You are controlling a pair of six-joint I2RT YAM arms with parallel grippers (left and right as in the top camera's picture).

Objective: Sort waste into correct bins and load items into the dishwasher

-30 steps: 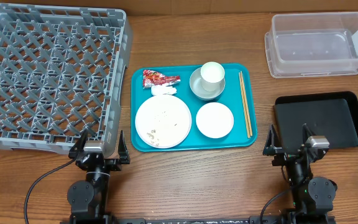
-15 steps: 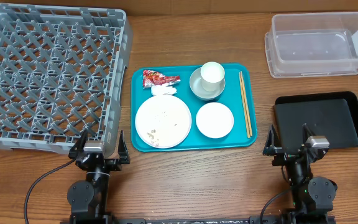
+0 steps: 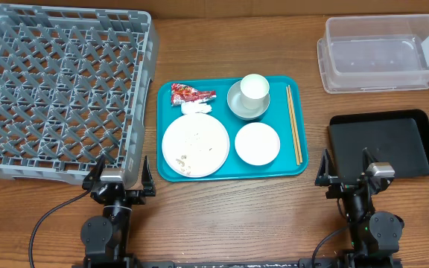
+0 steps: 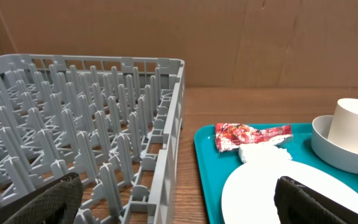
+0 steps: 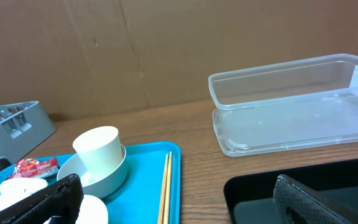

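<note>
A teal tray point(image 3: 293, 167) holds a large dirty white plate point(image 3: 196, 145), a small white plate point(image 3: 257, 143), a white cup point(image 3: 254, 87) standing in a grey bowl point(image 3: 237, 106), wooden chopsticks point(image 3: 293, 123), a red wrapper point(image 3: 191, 93) and a crumpled white napkin point(image 3: 196, 109). The grey dish rack point(image 3: 58, 89) stands at the left. My left gripper point(image 3: 118, 181) is open and empty by the rack's front corner. My right gripper point(image 3: 346, 173) is open and empty at the black bin's point(image 3: 384, 145) front left. The wrapper point(image 4: 250, 134) and the cup point(image 5: 98, 147) also show in the wrist views.
A clear plastic bin point(image 3: 382, 52) stands at the back right, behind the black bin. The rack's wall point(image 4: 169, 143) rises just ahead of my left gripper. Bare wood table lies between the tray and both grippers.
</note>
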